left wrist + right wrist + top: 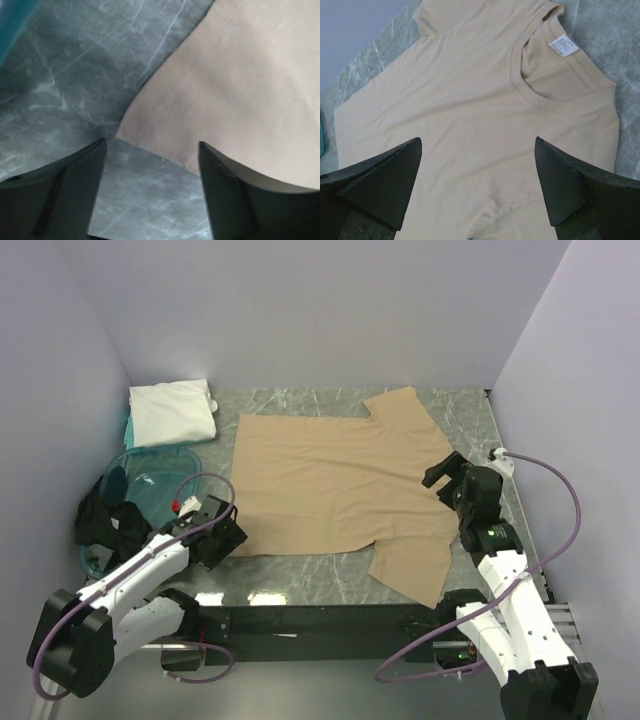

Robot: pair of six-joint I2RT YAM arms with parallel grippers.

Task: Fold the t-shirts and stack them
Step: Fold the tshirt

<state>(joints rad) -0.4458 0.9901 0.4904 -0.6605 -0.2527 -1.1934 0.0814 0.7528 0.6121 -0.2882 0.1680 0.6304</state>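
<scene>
A tan t-shirt (330,490) lies spread flat on the marble table, collar toward the right. A folded white t-shirt (172,412) sits at the back left. My left gripper (228,530) is open and empty, low at the shirt's near-left hem corner (131,131). My right gripper (442,474) is open and empty above the shirt's right side. In the right wrist view the shirt (470,110) fills the frame, with its collar and white label (563,45) at the upper right.
A teal plastic basket (150,480) stands at the left with dark clothing (110,518) hanging over its near rim. Purple walls close the table on three sides. A white fitting (500,456) and a cable are on my right arm.
</scene>
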